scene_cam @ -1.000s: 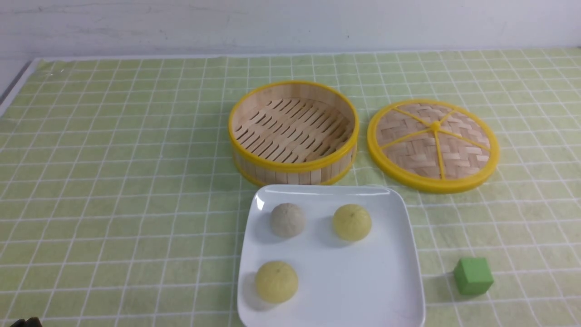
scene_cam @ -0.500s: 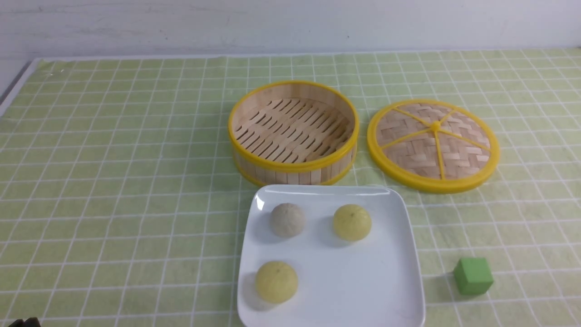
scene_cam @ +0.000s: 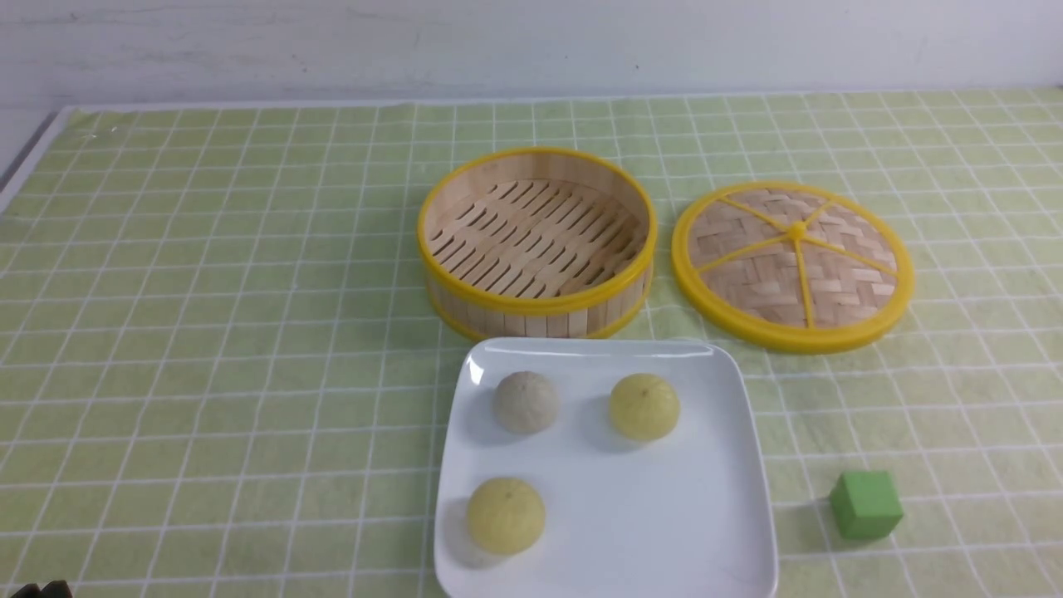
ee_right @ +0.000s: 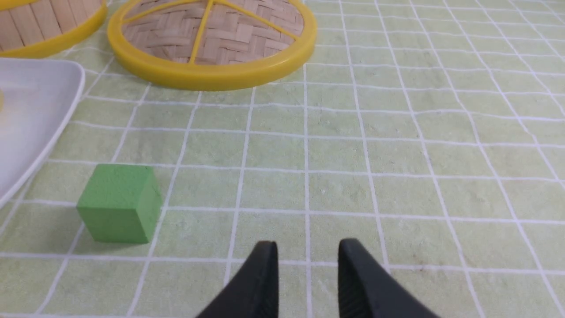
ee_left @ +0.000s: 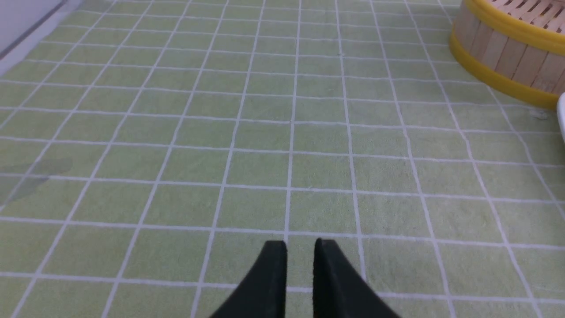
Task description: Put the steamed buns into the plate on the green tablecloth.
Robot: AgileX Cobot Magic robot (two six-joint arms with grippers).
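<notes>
The left hand (ee_left: 300, 269) hung low over bare green tablecloth (scene_cam: 208, 332) well to the left of everything else, its two dark fingers nearly together with only a thin slit between them and nothing held. Right of that open stretch, toward the far middle of the tabletop, sat the bamboo steamer basket (scene_cam: 536, 242), round and yellow-rimmed, its slatted floor bare. Just in front of it lay the plate (scene_cam: 664, 531), white and square with rounded corners, its far edge almost under the basket's wall. All three steamed buns rested on the plate, apart from one another: the greyish bun (scene_cam: 526, 402) at the far left, a pale yellow bun (scene_cam: 644, 406) beside it to the right, and a second yellow bun (scene_cam: 505, 515) at the near left. Right of the basket the woven lid (scene_cam: 791, 264) lay flat on the cloth. Nearer and right of the plate stood the green cube (scene_cam: 865, 504), close to the plate's edge but not touching. The right hand (ee_right: 307, 274) hovered over cloth right of the cube, its fingers parted by a modest gap, empty.
</notes>
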